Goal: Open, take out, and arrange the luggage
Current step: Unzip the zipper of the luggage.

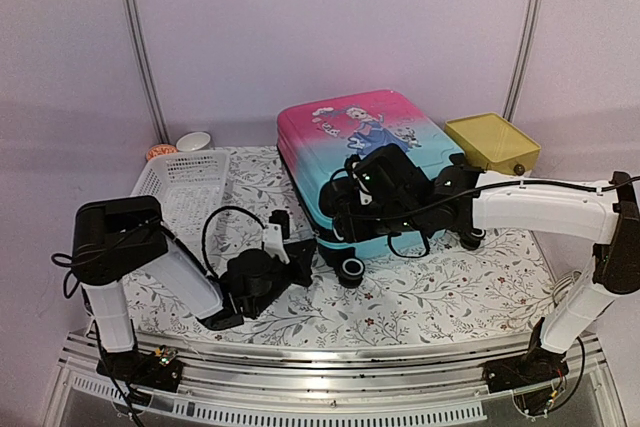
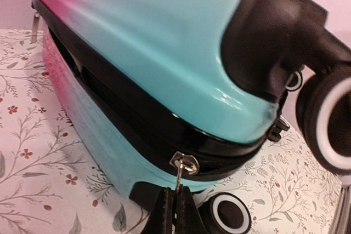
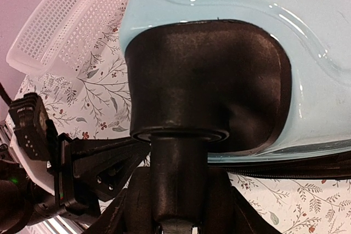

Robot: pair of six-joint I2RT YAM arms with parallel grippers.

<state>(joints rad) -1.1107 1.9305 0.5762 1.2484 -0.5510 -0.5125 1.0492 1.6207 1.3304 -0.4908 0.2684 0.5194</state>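
The left gripper (image 2: 176, 194) is seen clamped together on the metal zipper pull (image 2: 184, 164) at the near turquoise corner of the luggage (image 1: 385, 162). Its fingers are cut off by the bottom edge of the left wrist view. The right gripper (image 3: 178, 193) is set astride a black wheel post (image 3: 178, 157) under the corner housing. Whether the post is squeezed cannot be told, as the fingers are lost against the black. The luggage is laid flat on the floral table (image 1: 440, 287), between the white basket (image 1: 185, 187) and the yellow box (image 1: 490, 139). Small writing beside the printed princess is too blurred to be read. A bowl (image 1: 193, 140) is seen beyond the basket.
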